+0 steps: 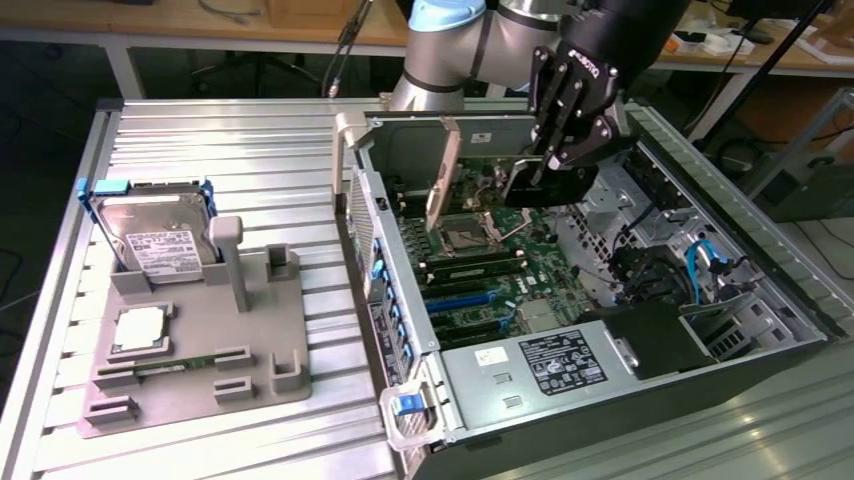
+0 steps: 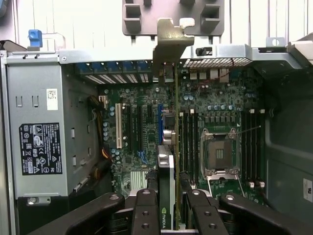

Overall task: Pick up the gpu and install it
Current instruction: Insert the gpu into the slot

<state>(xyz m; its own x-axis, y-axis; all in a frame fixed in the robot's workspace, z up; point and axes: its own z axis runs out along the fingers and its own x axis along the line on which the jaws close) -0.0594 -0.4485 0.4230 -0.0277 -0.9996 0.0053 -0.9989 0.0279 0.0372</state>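
The gpu [image 2: 167, 171] hangs edge-on between my fingers [image 2: 145, 211], above the motherboard [image 2: 142, 127] of the open computer case [image 1: 400, 400]. Its silver end bracket [image 2: 171, 36] reaches up to the case's rear slot wall. My gripper [image 2: 171, 211] is shut on the card's edge. In the exterior view the gripper [image 1: 558, 160] is above the open case, with the gpu [image 1: 545, 186] held above the board near the processor socket [image 1: 474, 236]. The card's bracket [image 1: 443, 172] slants along the rear wall.
A grey holder [image 1: 200, 385] on the exterior view's left carries a silver hard drive [image 1: 158, 243] and a square processor chip [image 1: 142, 331]. Inside the case are the power supply [image 1: 561, 362], blue-tabbed slots [image 1: 461, 300] and cables [image 1: 701, 262]. Ribbed metal table [image 1: 214, 140] surrounds everything.
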